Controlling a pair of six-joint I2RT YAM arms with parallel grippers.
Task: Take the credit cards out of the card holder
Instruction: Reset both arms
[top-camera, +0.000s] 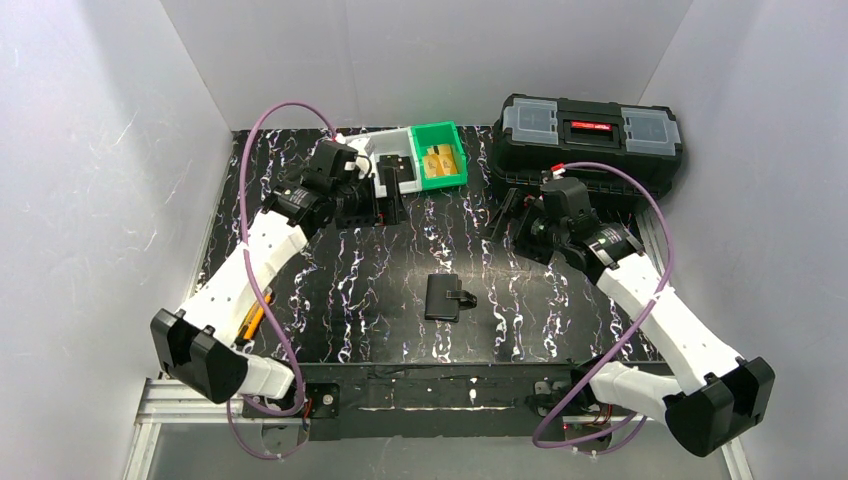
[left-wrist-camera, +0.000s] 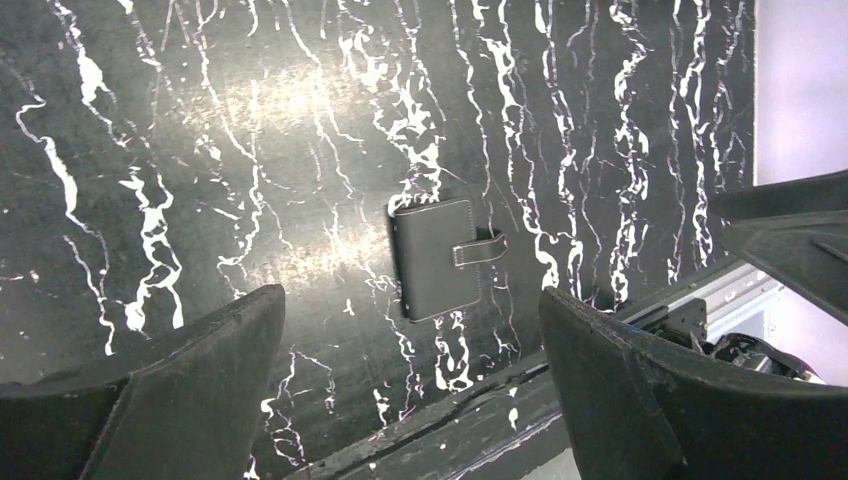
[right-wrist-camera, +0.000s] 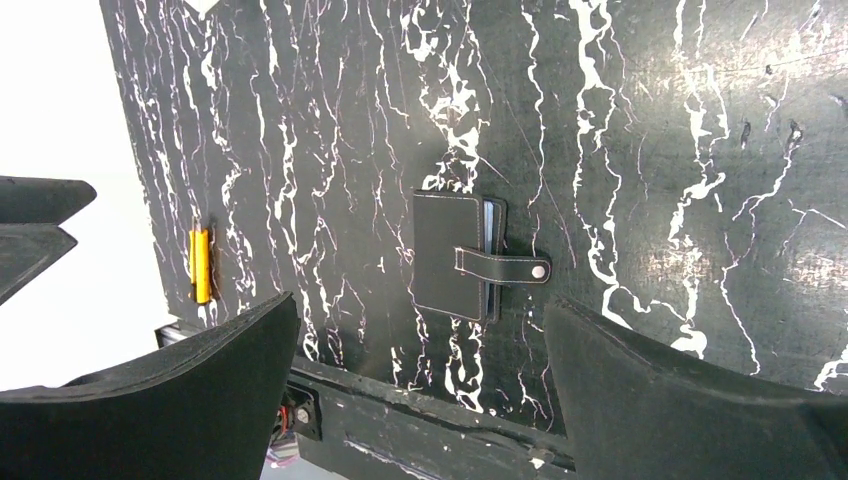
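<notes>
Both grippers are spread wide and holding nothing. The left gripper (top-camera: 390, 195) hangs over the far-left part of the table, right by the grey bin (top-camera: 388, 158) and green bin (top-camera: 446, 135). The right gripper (top-camera: 505, 215) is a little right of centre, just in front of the toolbox (top-camera: 590, 130).

The card holder (top-camera: 442, 297) lies folded shut on the table between the two arms, nearer the front edge and well apart from both grippers. Its strap pokes out sideways.

The table (top-camera: 340, 270) is black with white marble-ish veins, a bit scuffed and shiny where the light hits. A small orange thing (top-camera: 252, 320) lies at its left edge by the left arm. Plain whitish walls box the table in on three sides, and a purple cable (top-camera: 290, 105) loops off each arm.
</notes>
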